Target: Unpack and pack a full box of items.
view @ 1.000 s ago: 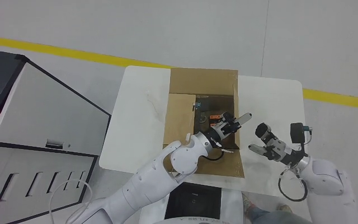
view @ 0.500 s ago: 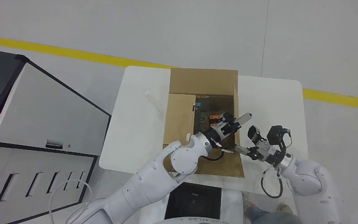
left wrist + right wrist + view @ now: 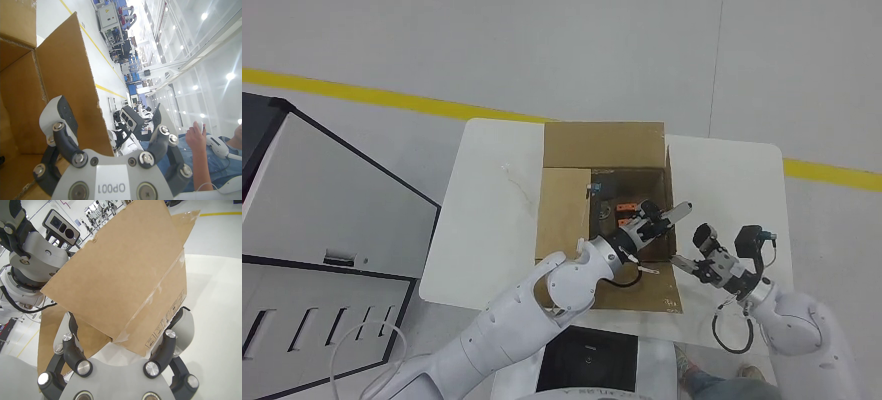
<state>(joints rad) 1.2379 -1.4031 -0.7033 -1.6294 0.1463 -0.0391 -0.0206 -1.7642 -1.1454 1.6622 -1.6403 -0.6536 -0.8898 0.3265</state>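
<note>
An open cardboard box stands mid-table, with orange and dark items inside. My left gripper is open and straddles the box's upright right flap: one finger is inside the box and the other outside. My right gripper is open at the box's near right corner, with the corner between its fingers. The near flap is folded outward from the box's top edge.
The white table has bare surface left of the box and at the far right. A large grey cabinet with black edges stands beside the table's left side. A yellow line crosses the floor behind.
My right gripper has moved left, from open table beside the box to the box's near right corner. The left gripper has stayed on the right flap.
</note>
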